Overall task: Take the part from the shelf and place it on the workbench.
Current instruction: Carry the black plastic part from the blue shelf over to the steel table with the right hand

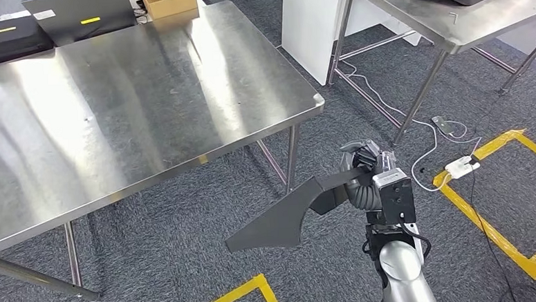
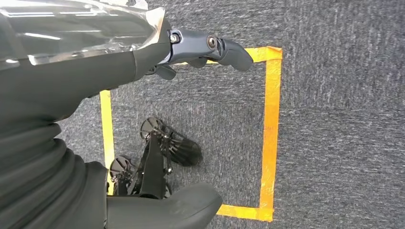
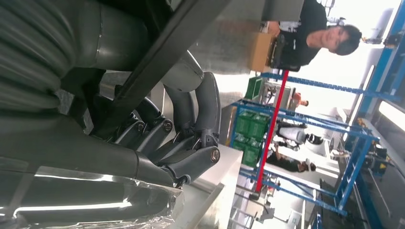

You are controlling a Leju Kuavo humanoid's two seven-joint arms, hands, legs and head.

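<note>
The part [image 1: 283,219] is a bent black bracket with a curved edge. My right hand [image 1: 363,168] grips it at one end and holds it over the carpet, just off the front right corner of the steel workbench [image 1: 131,96]. The right wrist view shows the part [image 3: 157,62] as a dark bar crossing my right hand [image 3: 181,143], whose fingers curl around it. In the left wrist view my left hand [image 2: 95,81] hangs over the floor, its fingers [image 2: 224,47] and thumb apart with nothing between them.
Black cases [image 1: 10,36] and a cardboard box [image 1: 169,2] sit at the workbench's far edge. A second steel table [image 1: 452,24] stands at the right, with cables and a white power box [image 1: 460,166] on the floor by yellow tape [image 1: 491,229]. A person [image 3: 310,33] and blue shelves [image 3: 267,124] are behind.
</note>
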